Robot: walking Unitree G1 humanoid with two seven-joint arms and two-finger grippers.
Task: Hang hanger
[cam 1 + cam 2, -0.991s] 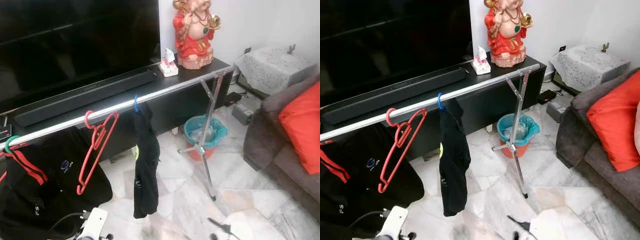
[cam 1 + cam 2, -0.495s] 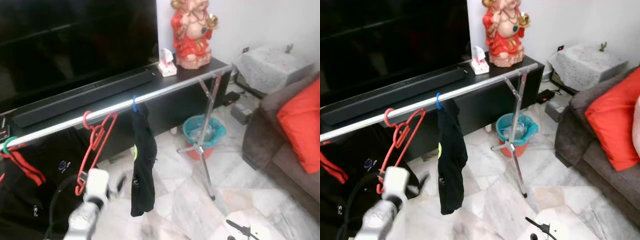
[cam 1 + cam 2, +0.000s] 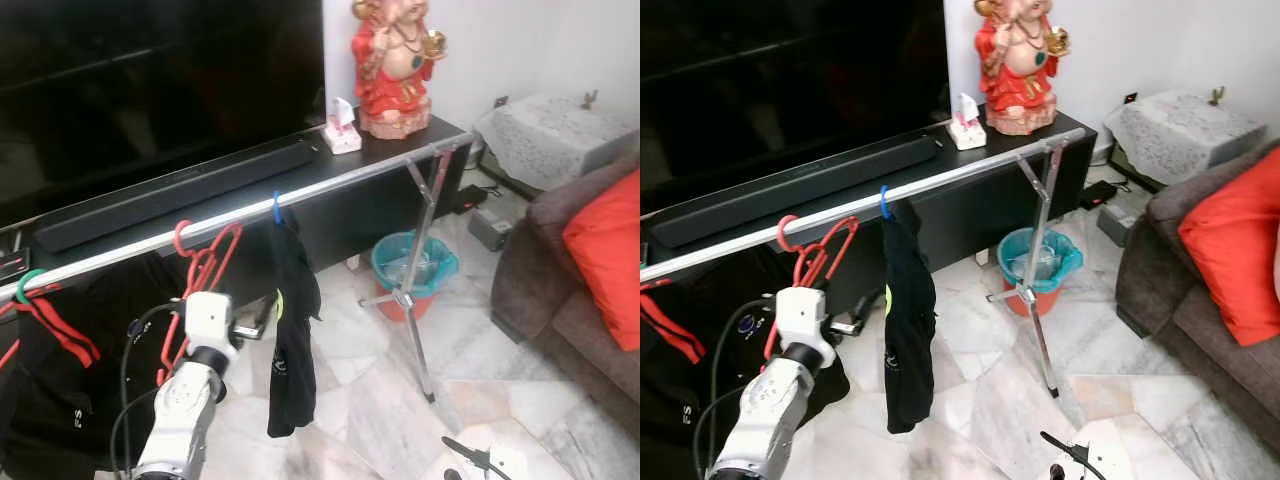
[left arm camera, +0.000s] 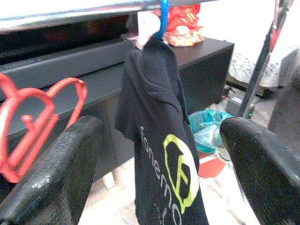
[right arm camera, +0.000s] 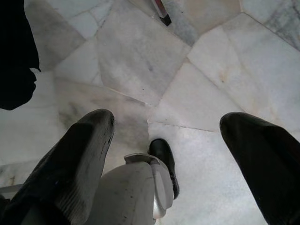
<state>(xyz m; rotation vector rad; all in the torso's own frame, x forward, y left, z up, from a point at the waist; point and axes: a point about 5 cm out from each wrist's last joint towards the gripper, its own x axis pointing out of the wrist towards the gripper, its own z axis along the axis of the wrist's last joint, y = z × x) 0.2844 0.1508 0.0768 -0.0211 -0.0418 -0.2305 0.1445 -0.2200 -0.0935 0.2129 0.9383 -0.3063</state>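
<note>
Left wrist view: open left pincer point(image 4: 161, 154) before black shirt point(image 4: 161, 159), red hanger point(image 4: 33, 126) beside.

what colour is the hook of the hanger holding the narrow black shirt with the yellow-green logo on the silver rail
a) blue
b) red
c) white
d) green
a: the narrow black shirt with the yellow-green logo hangs from a blue hook over the silver metal rail, seen close up in the left wrist view between the open left pincer fingers.
</note>
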